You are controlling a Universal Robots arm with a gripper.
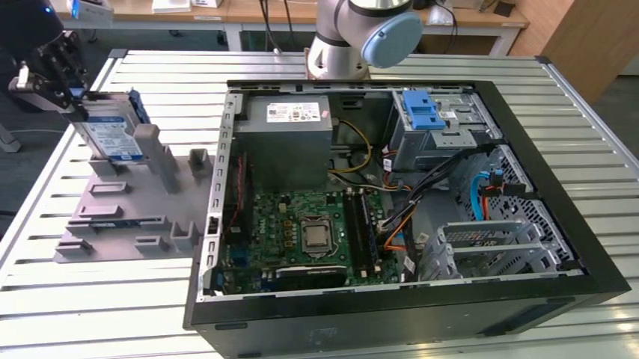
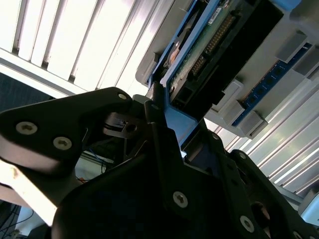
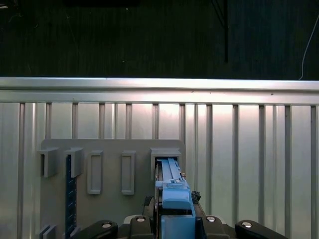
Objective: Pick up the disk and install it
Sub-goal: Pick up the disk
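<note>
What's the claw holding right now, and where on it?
The disk. The claw is clamped on the blue-railed edge at its near end. The disk's far end sits in a slot of the grey holder.

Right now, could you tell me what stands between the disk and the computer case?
In the exterior view, two grey upright posts of the holder plate stand between the disk and the computer case.

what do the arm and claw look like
The arm is silver-grey tubing with a round pale-blue joint cap. The claw is matte black, built of flat angular linkage plates dotted with silver screw heads.
</note>
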